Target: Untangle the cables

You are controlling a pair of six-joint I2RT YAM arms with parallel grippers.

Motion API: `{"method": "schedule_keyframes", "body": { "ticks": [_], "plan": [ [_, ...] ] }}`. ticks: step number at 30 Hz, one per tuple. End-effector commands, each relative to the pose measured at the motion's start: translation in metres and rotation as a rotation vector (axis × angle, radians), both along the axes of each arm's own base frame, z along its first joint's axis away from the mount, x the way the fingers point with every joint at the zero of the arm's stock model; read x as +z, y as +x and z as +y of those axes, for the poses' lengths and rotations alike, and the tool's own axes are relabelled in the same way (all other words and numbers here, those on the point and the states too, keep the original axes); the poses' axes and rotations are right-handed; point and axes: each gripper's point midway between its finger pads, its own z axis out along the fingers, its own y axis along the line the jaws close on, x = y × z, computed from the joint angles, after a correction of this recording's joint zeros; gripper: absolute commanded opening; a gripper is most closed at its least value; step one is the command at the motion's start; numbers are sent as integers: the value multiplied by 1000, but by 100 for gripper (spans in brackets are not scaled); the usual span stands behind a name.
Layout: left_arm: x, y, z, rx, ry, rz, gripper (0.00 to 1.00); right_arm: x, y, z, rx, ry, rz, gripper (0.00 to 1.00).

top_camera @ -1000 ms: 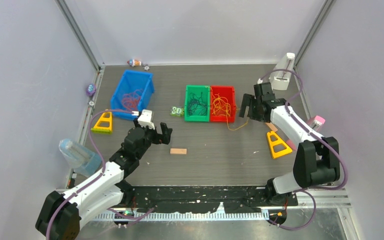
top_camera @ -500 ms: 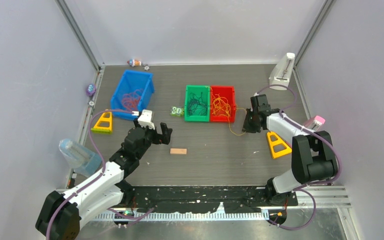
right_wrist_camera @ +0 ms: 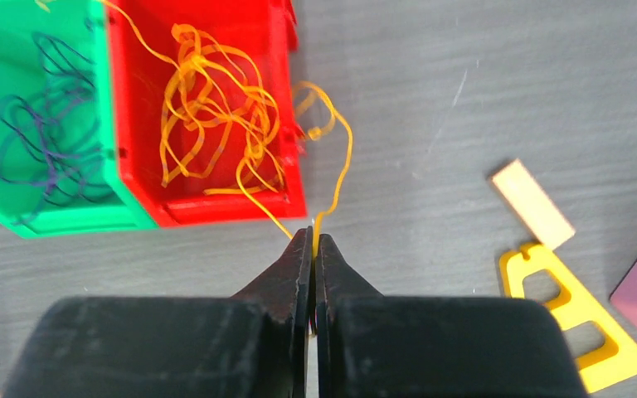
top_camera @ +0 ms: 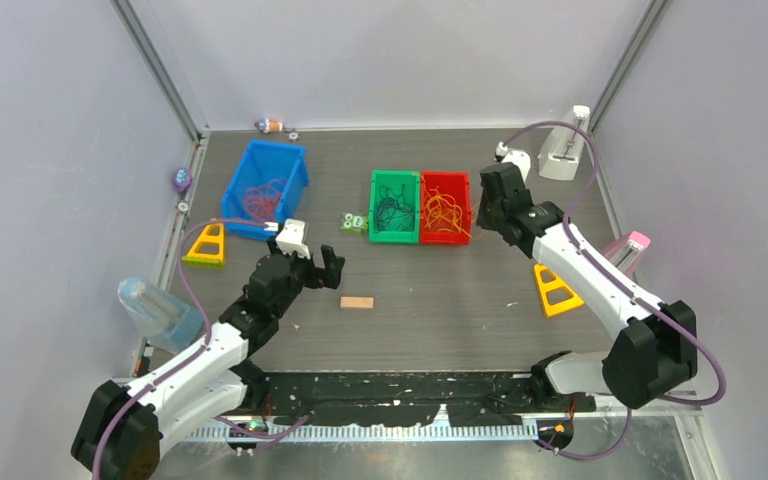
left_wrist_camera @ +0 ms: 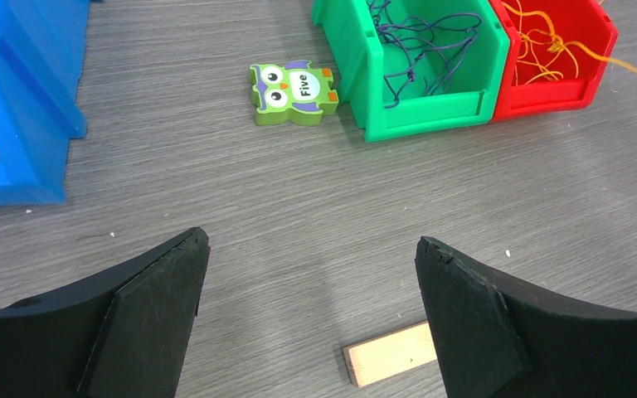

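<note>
A tangle of orange-yellow cables (right_wrist_camera: 207, 108) lies in the red bin (right_wrist_camera: 216, 211). One strand (right_wrist_camera: 344, 157) loops out over the bin's right wall, and my right gripper (right_wrist_camera: 312, 235) is shut on that strand just off the bin's near right corner (top_camera: 487, 218). Dark purple cables (left_wrist_camera: 423, 50) fill the green bin (left_wrist_camera: 423, 116) beside it. Red cables (top_camera: 262, 198) rest in the blue bin (top_camera: 260, 155) at the far left. My left gripper (left_wrist_camera: 310, 240) hangs open over bare table, holding nothing.
A green owl puzzle piece (left_wrist_camera: 293, 91) lies left of the green bin. A wooden block (left_wrist_camera: 386, 355) sits under my left gripper's right finger. Yellow triangles (top_camera: 557, 290) (top_camera: 207, 246), a small wooden slat (right_wrist_camera: 532, 203), a clear bottle (top_camera: 155, 310) and a white stand (top_camera: 565, 150) ring the table.
My right gripper dropped to the table beside the red bin, shut on the loose orange-yellow strand, then rose back toward the bin with it. The left arm has not moved.
</note>
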Motion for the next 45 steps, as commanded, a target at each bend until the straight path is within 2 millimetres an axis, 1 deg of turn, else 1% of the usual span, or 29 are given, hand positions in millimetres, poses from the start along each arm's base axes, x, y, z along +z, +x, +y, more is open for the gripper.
{"method": "schedule_keyframes", "body": {
  "ticks": [1, 2, 3, 5, 6, 7, 8, 13, 16, 17, 19, 21, 22, 23, 24, 25, 28, 29, 30, 31, 32, 33, 34, 35, 37, 39, 41, 43, 45],
  "plan": [
    [23, 8, -5, -10, -13, -57, 96, 48, 24, 4, -30, -151, -117, 5],
    [24, 8, -5, -9, -13, -57, 96, 51, 27, 6, -14, -176, -117, 5],
    [23, 8, -5, -9, -13, -56, 96, 56, 34, 14, 7, -178, -123, 5],
    [24, 8, -5, -7, -13, -57, 96, 61, 41, 30, 64, -195, -127, 5],
    [24, 8, -5, -7, -13, -58, 96, 64, 44, 33, 79, -219, -132, 5],
    [24, 8, -5, -7, -13, -59, 96, 68, 47, 42, 96, -234, -143, 5],
    [24, 8, -4, -6, -11, -58, 96, 72, 49, 41, 89, -275, -153, 6],
    [24, 8, -5, -7, -11, -58, 96, 89, 55, 61, 102, -382, -199, 5],
    [24, 8, -5, -8, -11, -58, 96, 92, 59, 71, 132, -412, -205, 5],
    [24, 8, -5, -8, -11, -57, 96, 89, 62, 77, 159, -409, -201, 6],
    [23, 8, -5, -8, -10, -57, 96, 79, 69, 88, 198, -391, -182, 6],
    [23, 8, -5, -8, -10, -55, 96, 65, 78, 96, 231, -352, -143, 6],
    [23, 8, -5, -8, -11, -56, 96, 55, 85, 96, 232, -342, -118, 6],
    [24, 8, -5, -7, -12, -58, 96, 48, 87, 104, 262, -297, -99, 6],
    [24, 8, -5, -7, -10, -57, 96, 36, 95, 102, 262, -278, -72, 6],
    [24, 8, -5, -8, -10, -56, 96, 28, 97, 111, 296, -225, -49, 6],
    [23, 8, -5, -8, -10, -56, 96, -2, 114, 118, 320, -159, 14, 6],
    [23, 8, -5, -9, -11, -56, 96, -8, 118, 118, 315, -158, 26, 6],
    [23, 8, -5, -10, -10, -56, 96, -22, 124, 117, 304, -166, 57, 6],
    [24, 8, -5, -9, -11, -55, 96, -28, 127, 117, 295, -162, 72, 6],
    [24, 8, -5, -10, -11, -56, 96, -43, 131, 114, 288, -158, 110, 6],
    [24, 8, -5, -9, -11, -56, 96, -51, 133, 112, 278, -145, 128, 6],
    [24, 8, -5, -10, -11, -56, 96, -66, 135, 108, 268, -139, 163, 6],
    [24, 8, -5, -9, -11, -57, 96, -74, 136, 103, 250, -127, 180, 6],
    [24, 8, -5, -10, -11, -56, 96, -102, 135, 99, 239, -125, 236, 6],
    [24, 8, -6, -12, -11, -56, 96, -122, 133, 96, 237, -145, 274, 6],
    [24, 8, -6, -13, -12, -55, 96, -136, 131, 93, 231, -164, 300, 6],
    [23, 8, -6, -14, -10, -52, 96, -142, 129, 91, 229, -176, 318, 6],
    [23, 8, -6, -13, -10, -52, 96, -137, 128, 90, 230, -173, 314, 8]
  ]
}}
